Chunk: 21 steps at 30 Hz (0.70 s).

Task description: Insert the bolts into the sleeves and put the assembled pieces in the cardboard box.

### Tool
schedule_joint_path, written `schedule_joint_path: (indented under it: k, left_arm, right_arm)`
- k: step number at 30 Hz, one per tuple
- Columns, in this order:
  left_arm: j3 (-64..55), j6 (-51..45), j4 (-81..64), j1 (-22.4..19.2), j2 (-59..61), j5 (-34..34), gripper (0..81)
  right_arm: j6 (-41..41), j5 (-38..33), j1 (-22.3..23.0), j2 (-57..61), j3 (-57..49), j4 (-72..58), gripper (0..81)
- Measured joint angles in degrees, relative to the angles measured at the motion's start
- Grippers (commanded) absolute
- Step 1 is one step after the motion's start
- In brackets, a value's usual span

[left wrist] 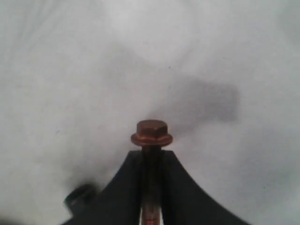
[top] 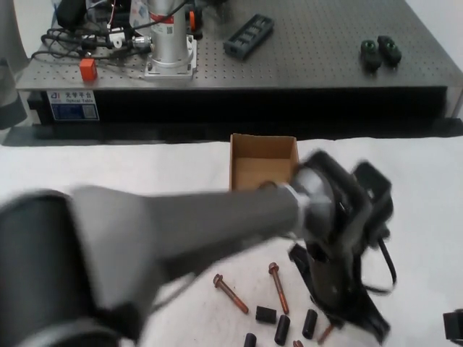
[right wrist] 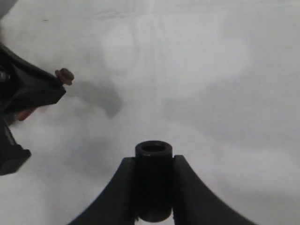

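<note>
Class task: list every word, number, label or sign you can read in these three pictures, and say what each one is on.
Blue-and-white label, high view: print too small and blurred to read.
Column sticker, high view: too blurred to read.
Bolt, sleeve, cardboard box: no print visible.
So nothing here can be quoted.

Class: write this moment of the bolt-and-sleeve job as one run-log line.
left gripper: shut on bolt | right gripper: shut on sleeve | bolt: not yet in sleeve | spare bolt, spare sleeve: on cloth
</note>
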Motion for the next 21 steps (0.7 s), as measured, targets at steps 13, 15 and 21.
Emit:
schedule_joint_path:
  k: [13, 15, 21]
  left_arm:
    - [45.2, -17.94, -51.91, 15.67, -44.44, 17.55, 0.6]
    - [49.33, -25.66, -60.64, 15.87, -45.61, 22.63, 0.6]
    - [52.3, -33.56, -69.49, 15.84, -46.11, 28.93, 0.6]
  right_arm:
    - [24.35, -27.56, 11.27, 0.0, 13.58, -43.99, 0.2]
    - [26.72, -27.46, 13.39, 0.0, 14.13, -48.8, 0.2]
    - [31.33, -24.9, 21.47, 1.03, 14.43, -63.46, 0.2]
